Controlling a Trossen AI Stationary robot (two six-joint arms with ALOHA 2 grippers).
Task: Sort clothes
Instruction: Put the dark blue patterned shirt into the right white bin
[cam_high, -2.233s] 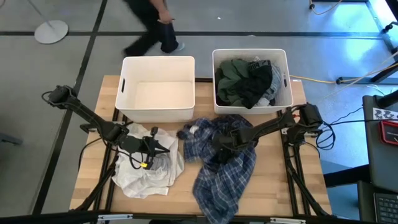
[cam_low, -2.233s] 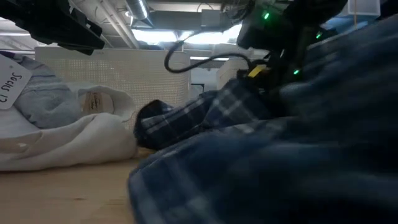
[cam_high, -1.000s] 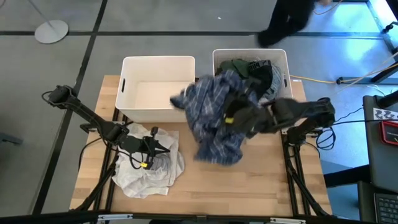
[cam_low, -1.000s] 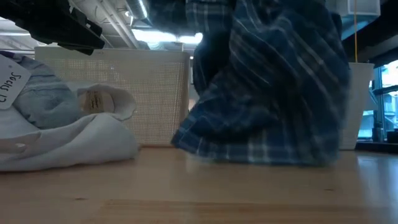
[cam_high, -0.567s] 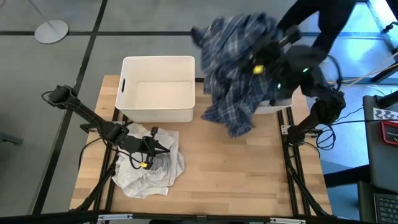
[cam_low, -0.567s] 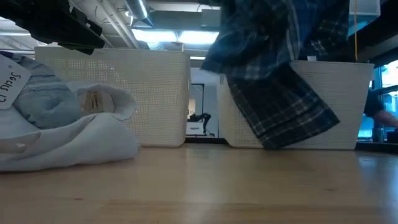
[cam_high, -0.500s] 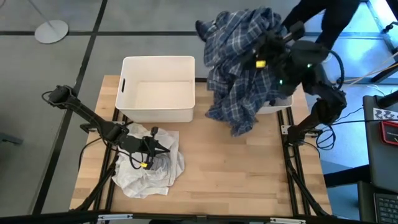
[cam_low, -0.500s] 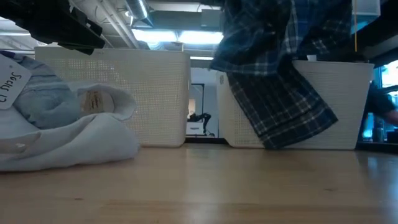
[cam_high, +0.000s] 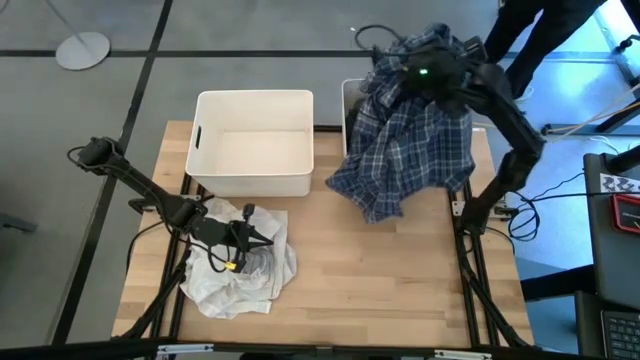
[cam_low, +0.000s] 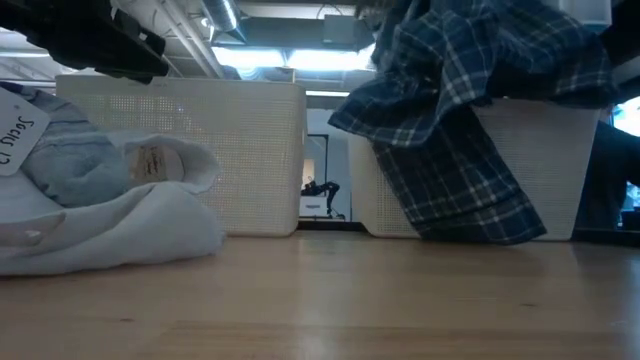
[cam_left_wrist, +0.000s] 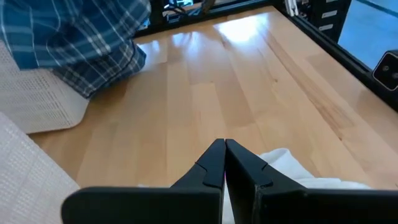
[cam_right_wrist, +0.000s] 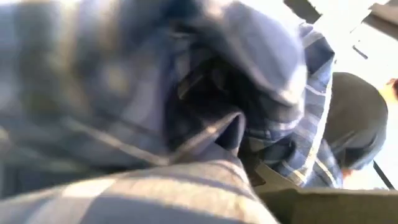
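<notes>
The plaid shirt (cam_high: 405, 140) hangs from the clamped right gripper (cam_high: 425, 62), draping the right bin (cam_low: 540, 160) at the bench's far edge; arm raised, reaching back.

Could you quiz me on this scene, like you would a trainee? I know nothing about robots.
1. True or false: the plaid shirt lies flat on the table.
2. Which end effector holds the plaid shirt? A) left B) right C) neither
3. Fill in: the left white bin looks ____ inside.

Key
1. False: it hangs from the right end effector over the right white bin, its tail draped down the bin's front.
2. B. The left end effector sits shut over the white garment.
3. Empty.
</notes>
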